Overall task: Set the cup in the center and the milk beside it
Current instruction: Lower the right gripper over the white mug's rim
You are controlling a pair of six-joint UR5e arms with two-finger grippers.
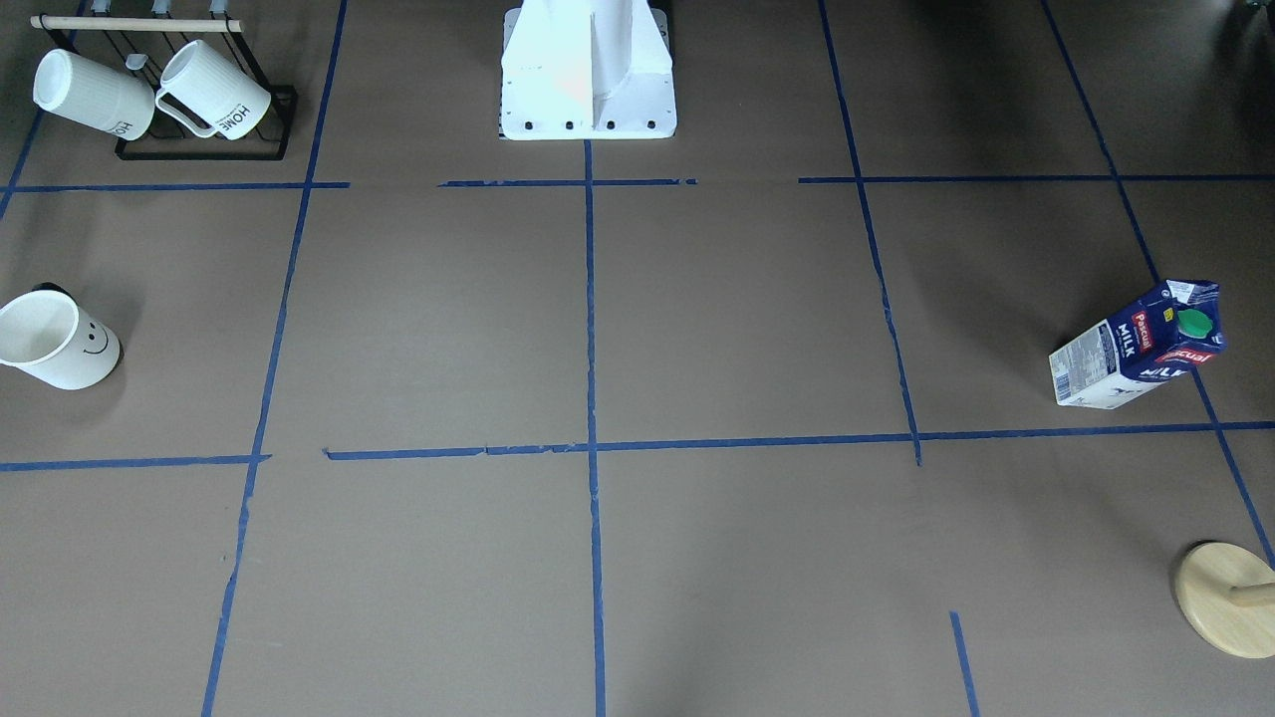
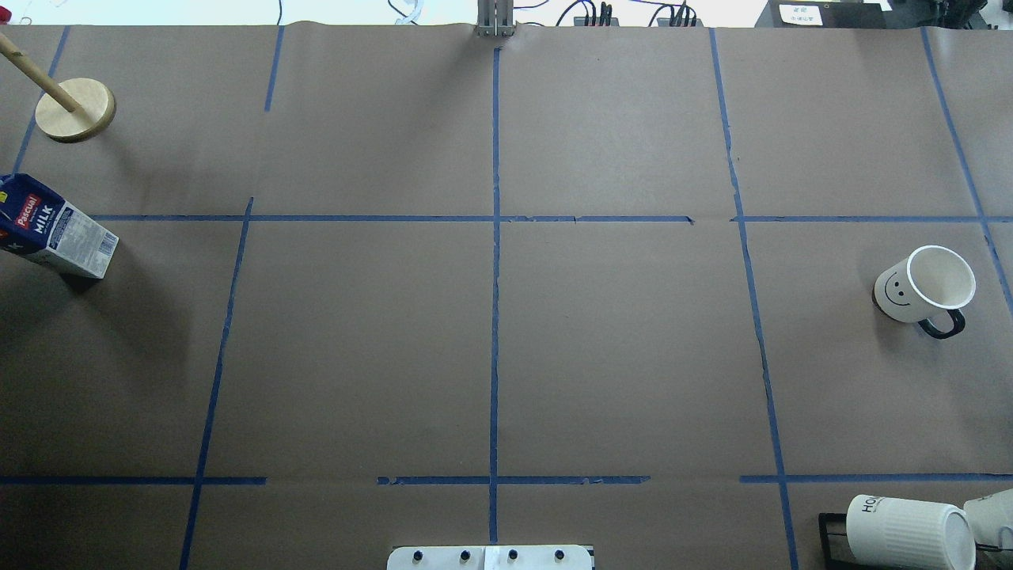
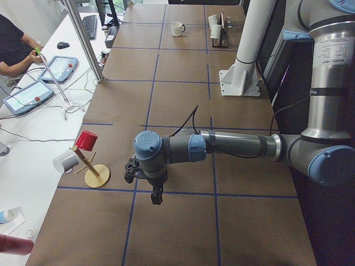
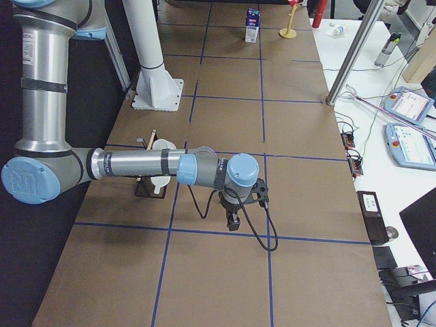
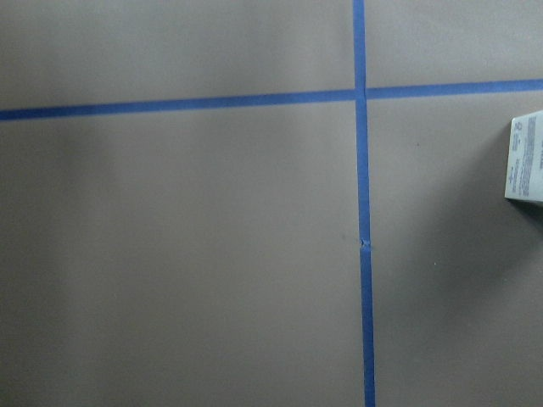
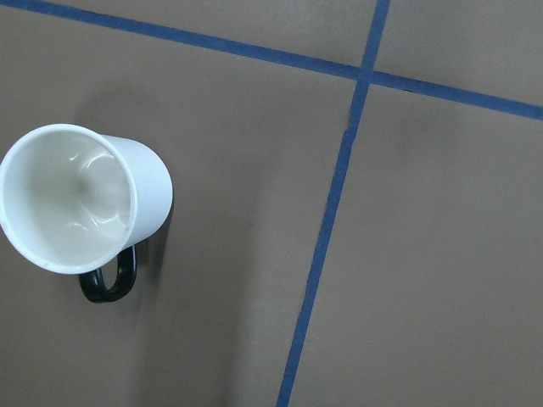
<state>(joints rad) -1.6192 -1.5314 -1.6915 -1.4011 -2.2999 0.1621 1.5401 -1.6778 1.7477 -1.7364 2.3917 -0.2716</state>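
The cup (image 2: pixel 926 285), a white mug with a smiley face and a black handle, stands upright at the table's right end; it also shows in the front view (image 1: pixel 58 344) and the right wrist view (image 6: pixel 81 199). The milk (image 2: pixel 51 226), a dark blue carton, stands at the left end (image 1: pixel 1141 344); only its corner (image 5: pixel 526 161) shows in the left wrist view. The center (image 2: pixel 495 218) is a bare crossing of blue tape. The left gripper (image 3: pixel 157 198) and the right gripper (image 4: pixel 232 221) hang over the table, each near its own end. I cannot tell whether they are open or shut.
A black rack (image 1: pixel 159 95) with ribbed "HOME" mugs stands near the robot's right side (image 2: pixel 902 530). A wooden peg stand (image 2: pixel 75 109) stands behind the milk. The white robot base (image 1: pixel 588 70) is at the table's edge. An operator sits at a side table (image 3: pixel 16 50).
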